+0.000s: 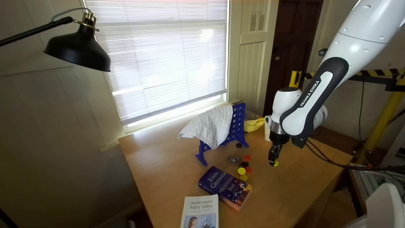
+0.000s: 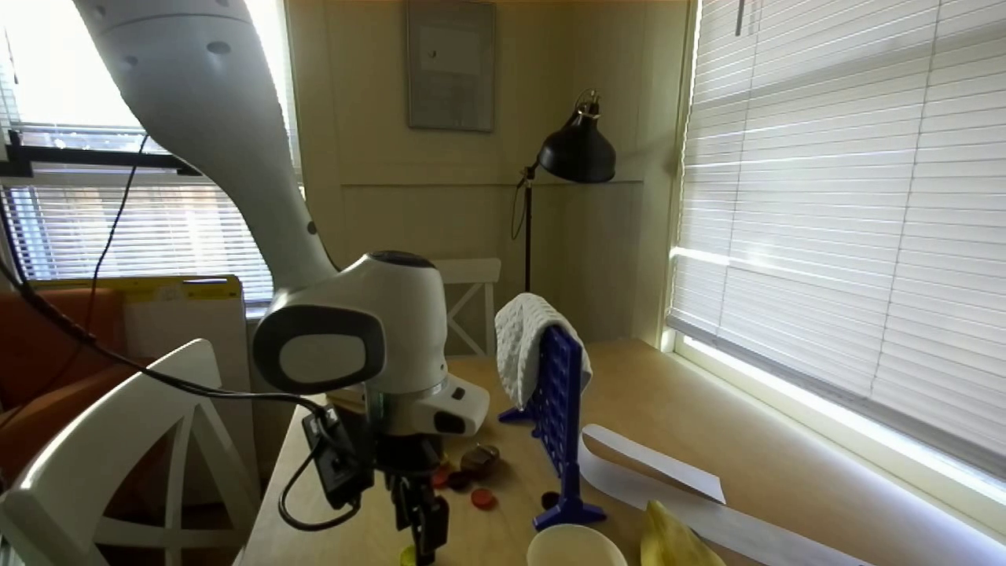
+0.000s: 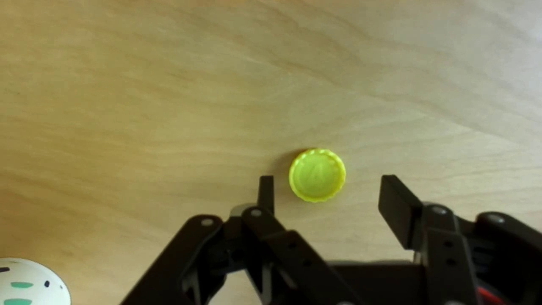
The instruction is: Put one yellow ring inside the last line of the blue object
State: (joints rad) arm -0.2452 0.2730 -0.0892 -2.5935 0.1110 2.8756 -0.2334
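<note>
In the wrist view a yellow ring (image 3: 317, 175) lies flat on the wooden table. My gripper (image 3: 326, 186) is open above it, one finger (image 3: 266, 192) to each side and neither touching; the ring sits nearer that left finger. The same ring (image 1: 276, 163) peeks out beside my gripper (image 1: 272, 162) in an exterior view. Two more yellow rings (image 1: 241, 171) rest among the small pieces by the books. The blue object (image 1: 238, 123) stands upright, and it also shows nearly edge-on as a blue rack (image 2: 559, 409). Its far portion is hidden under a white cloth.
The white cloth (image 1: 212, 126) drapes over the rack. Red pieces (image 1: 246, 157), black pieces (image 1: 244, 164) and a dark clump (image 1: 234, 159) lie before it, near a dark-blue book (image 1: 226, 187) and a white book (image 1: 201, 210). A patterned cup (image 3: 31, 284) and a yellow item (image 1: 254, 124) stand nearby.
</note>
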